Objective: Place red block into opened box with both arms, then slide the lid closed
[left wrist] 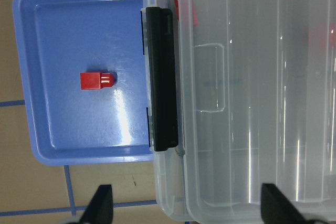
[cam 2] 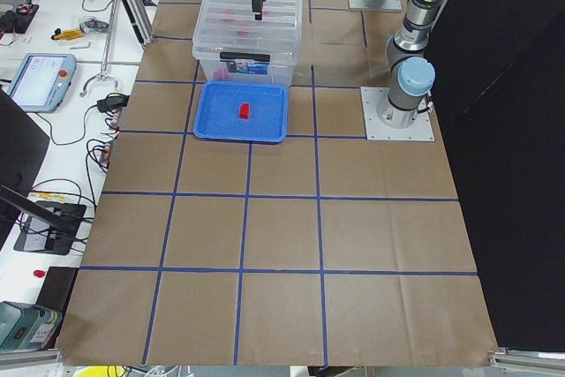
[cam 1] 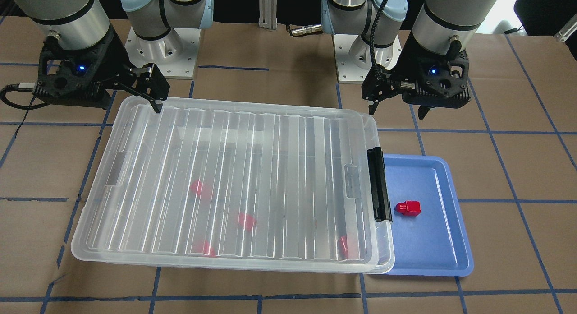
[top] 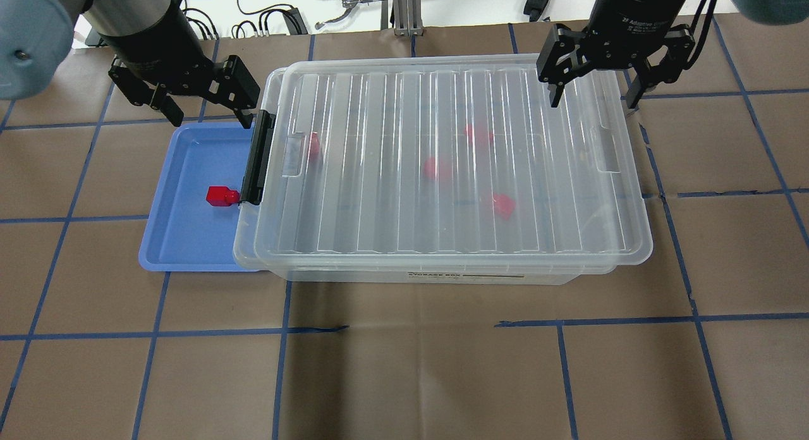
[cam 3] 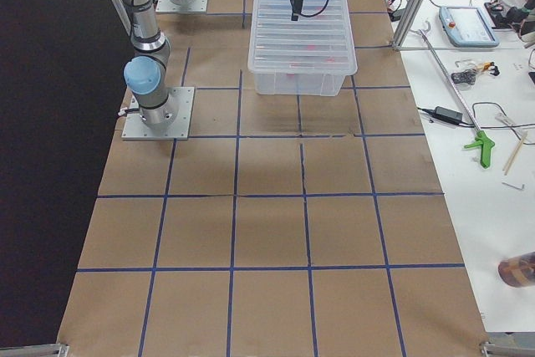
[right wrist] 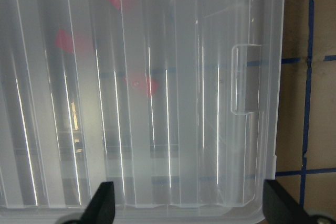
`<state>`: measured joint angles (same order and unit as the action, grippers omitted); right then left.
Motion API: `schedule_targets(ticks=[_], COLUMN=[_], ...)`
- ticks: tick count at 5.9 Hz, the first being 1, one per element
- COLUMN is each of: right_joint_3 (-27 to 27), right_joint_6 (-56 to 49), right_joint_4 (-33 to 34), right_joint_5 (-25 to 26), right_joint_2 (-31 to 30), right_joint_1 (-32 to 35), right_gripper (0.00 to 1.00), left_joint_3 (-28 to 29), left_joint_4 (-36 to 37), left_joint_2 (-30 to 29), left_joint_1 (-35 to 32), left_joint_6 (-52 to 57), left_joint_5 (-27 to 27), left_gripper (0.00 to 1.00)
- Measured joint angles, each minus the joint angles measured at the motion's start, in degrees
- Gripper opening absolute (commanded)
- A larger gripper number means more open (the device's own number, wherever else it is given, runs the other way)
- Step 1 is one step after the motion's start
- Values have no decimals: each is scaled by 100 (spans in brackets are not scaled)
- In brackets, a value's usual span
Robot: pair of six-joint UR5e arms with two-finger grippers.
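Observation:
The clear box (top: 442, 277) lies across the table with the ribbed lid (top: 379, 225) resting on it, shifted a little away from the black latch bar (top: 256, 155). Several red blocks (top: 436, 169) show blurred through the lid. One more red block (top: 221, 195) (cam 1: 409, 208) (left wrist: 96, 81) sits on the blue tray (top: 183, 238). My left gripper (top: 205, 111) (left wrist: 189, 205) hangs open above the tray's far edge, beside the latch end. My right gripper (top: 594, 100) (right wrist: 191, 203) is open above the lid's end away from the latch, holding nothing.
The blue tray (cam 1: 428, 251) butts against the box's latch end. Brown paper with blue tape lines (top: 404, 329) covers the table. Both arm bases (cam 1: 162, 52) stand behind the box. Cables and tools (top: 354, 0) lie beyond the table's far edge.

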<state>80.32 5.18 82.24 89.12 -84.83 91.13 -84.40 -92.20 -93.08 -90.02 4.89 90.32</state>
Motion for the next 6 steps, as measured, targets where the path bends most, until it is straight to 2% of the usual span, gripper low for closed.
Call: schedule_targets(ticks=[4, 6], right_joint_3=[164, 187], right_joint_6=[-7, -249], right_joint_4=[47, 76], right_joint_5=[5, 42], right_joint_2=[-66, -1], right_joint_1=[-1, -215], right_gripper=[100, 100], left_joint_3=[57, 36], left_joint_4=[28, 31], left_joint_2=[-23, -10], left_joint_1=[-6, -7], left_joint_6=[-191, -181], left_joint_5=[3, 3], left_gripper=[98, 98])
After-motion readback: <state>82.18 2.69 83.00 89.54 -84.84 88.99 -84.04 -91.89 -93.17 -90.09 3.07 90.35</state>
